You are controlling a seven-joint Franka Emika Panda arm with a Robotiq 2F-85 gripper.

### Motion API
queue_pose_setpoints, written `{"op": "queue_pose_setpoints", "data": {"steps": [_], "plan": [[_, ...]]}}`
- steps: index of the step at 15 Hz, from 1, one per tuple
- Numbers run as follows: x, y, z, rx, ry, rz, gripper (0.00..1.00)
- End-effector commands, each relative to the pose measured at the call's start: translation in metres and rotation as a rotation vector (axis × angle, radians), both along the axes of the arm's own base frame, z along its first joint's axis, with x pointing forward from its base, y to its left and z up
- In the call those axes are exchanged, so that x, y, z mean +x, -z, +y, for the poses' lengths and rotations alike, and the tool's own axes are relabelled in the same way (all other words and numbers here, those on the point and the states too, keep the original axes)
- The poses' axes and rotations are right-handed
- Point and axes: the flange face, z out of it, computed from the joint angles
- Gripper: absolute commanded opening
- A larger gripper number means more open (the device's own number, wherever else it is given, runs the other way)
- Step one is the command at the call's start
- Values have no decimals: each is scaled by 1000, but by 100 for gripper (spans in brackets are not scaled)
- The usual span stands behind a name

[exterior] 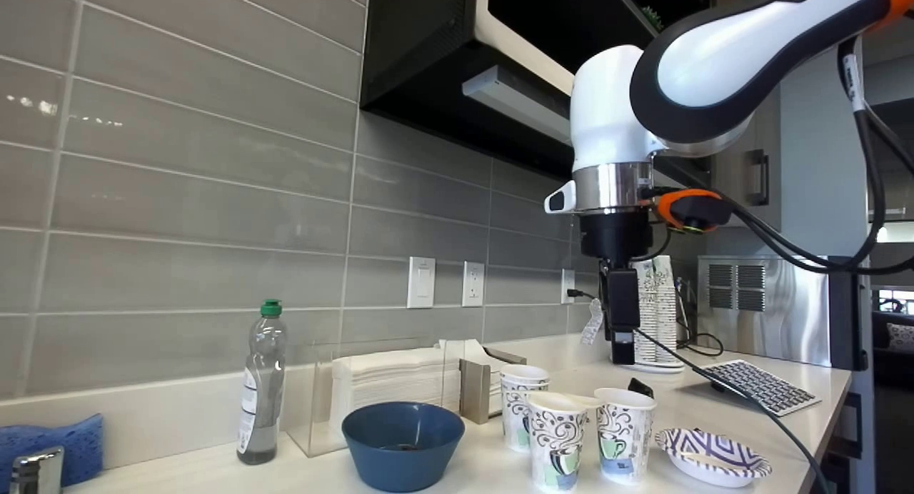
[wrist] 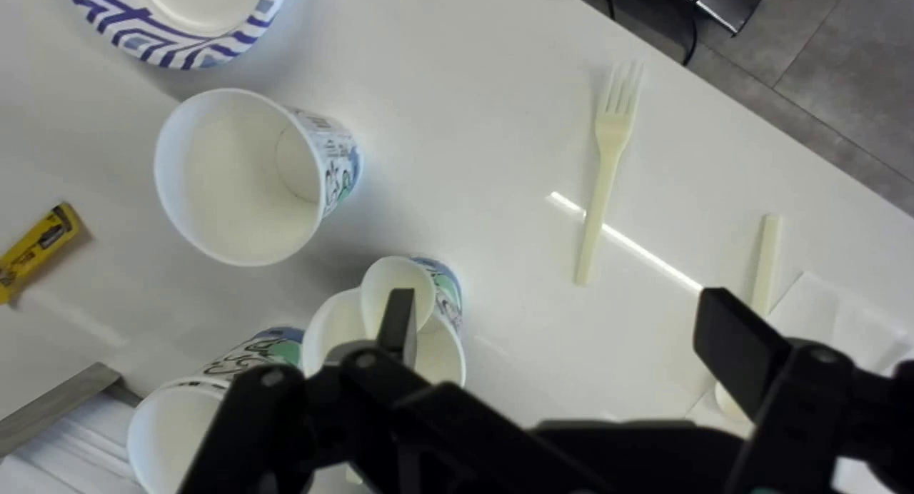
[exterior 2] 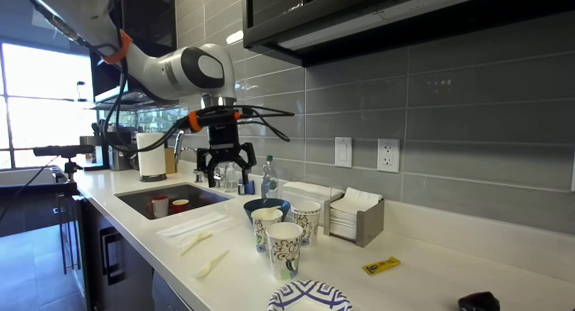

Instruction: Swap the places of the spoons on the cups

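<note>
Patterned white paper cups stand on the counter: a front cup (exterior 2: 284, 257), which is empty in the wrist view (wrist: 235, 187), a middle cup (exterior 2: 260, 228), and a back cup (exterior 2: 308, 223) that looks nested. A pale plastic spoon (wrist: 382, 274) lies across the middle cup's rim; its handle is hidden behind a finger. Another pale spoon (exterior 2: 194, 242) lies on a napkin at the counter's front side, partly hidden in the wrist view (wrist: 766, 262). My gripper (exterior 2: 229, 183) is open and empty, pointing down, well above the counter. In the wrist view its fingers (wrist: 557, 305) overlap both spoons.
A pale fork (wrist: 605, 169) lies near the counter edge. A blue bowl (exterior: 403, 455), napkin holder (exterior 2: 370, 223) and bottle (exterior: 260, 394) stand behind the cups. A patterned plate (wrist: 171, 55) and yellow packet (exterior 2: 381, 266) lie nearby. The sink (exterior 2: 134, 201) lies beyond; a cabinet (exterior 2: 269, 37) hangs above.
</note>
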Motion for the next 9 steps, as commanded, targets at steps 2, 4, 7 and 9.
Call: {"op": "queue_pose_setpoints", "data": {"steps": [2, 4, 7, 9], "plan": [[35, 1, -18, 14, -64, -52, 100], [49, 10, -23, 31, -83, -59, 100], [62, 29, -25, 43, -97, -57, 100], [68, 40, -25, 47, -101, -58, 100]]}}
